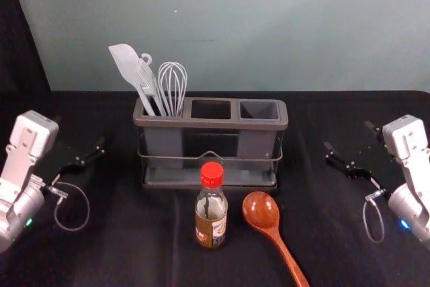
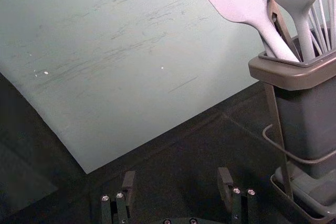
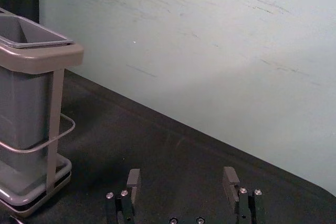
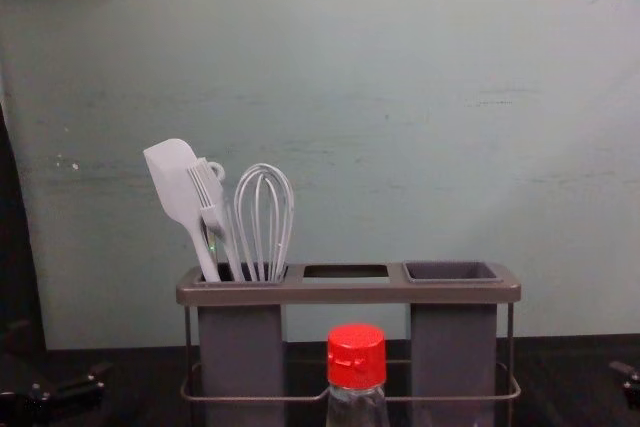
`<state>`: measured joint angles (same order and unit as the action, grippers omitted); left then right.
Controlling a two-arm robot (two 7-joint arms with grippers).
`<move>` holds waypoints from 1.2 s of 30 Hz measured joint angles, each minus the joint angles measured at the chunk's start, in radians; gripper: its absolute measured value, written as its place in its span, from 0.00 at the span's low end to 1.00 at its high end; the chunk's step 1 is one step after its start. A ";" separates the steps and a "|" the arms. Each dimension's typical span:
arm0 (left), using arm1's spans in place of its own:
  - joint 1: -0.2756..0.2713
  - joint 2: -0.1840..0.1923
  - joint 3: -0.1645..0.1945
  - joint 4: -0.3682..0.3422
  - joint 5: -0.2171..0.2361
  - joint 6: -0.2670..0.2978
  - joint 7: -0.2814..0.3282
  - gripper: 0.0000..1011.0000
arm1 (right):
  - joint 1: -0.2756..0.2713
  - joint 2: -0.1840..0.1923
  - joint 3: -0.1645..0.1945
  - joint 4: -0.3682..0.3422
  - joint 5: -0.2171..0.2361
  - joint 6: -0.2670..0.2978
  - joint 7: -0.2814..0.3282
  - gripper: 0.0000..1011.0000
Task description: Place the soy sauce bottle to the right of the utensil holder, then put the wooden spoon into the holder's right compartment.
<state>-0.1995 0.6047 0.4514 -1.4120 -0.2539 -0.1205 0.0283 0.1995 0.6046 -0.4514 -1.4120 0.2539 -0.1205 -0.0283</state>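
The soy sauce bottle (image 1: 211, 210), red-capped, stands upright in front of the utensil holder (image 1: 201, 124). Just right of it lies the wooden spoon (image 1: 261, 212), bowl toward the holder and handle toward the near edge. The holder's right compartment (image 1: 259, 109) has nothing in it; white utensils fill the left one. My left gripper (image 1: 87, 157) is out to the left of the holder, and my right gripper (image 1: 351, 149) is out to its right. In the left wrist view the left gripper (image 2: 176, 184) stands open and empty; the right gripper (image 3: 182, 184) is likewise open in the right wrist view.
A white spatula (image 1: 127, 66), a brush and a whisk (image 1: 173, 85) rise above the holder's left side. The black-covered table (image 1: 134, 253) runs back to a pale wall (image 1: 269, 25). Bare cloth lies between the holder and each gripper.
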 joint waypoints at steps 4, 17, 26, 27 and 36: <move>0.000 0.000 0.000 0.000 0.000 0.000 0.000 1.00 | 0.000 0.000 0.000 0.000 0.000 0.000 0.000 0.99; 0.000 0.000 0.000 0.000 0.000 0.000 0.000 1.00 | -0.044 0.010 0.033 -0.065 -0.024 -0.023 -0.011 0.99; 0.000 0.000 0.000 0.000 0.000 0.000 0.000 1.00 | -0.115 0.040 0.091 -0.176 -0.016 -0.049 -0.005 0.99; 0.000 0.000 0.000 0.000 0.000 0.000 0.000 1.00 | -0.122 0.044 0.096 -0.186 -0.014 -0.054 -0.002 0.99; 0.000 0.000 0.000 0.000 0.000 0.000 0.000 1.00 | -0.216 0.089 0.160 -0.289 0.047 -0.123 0.066 0.99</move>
<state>-0.1995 0.6047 0.4514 -1.4120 -0.2539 -0.1206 0.0283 -0.0169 0.6935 -0.2913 -1.7006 0.3010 -0.2434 0.0380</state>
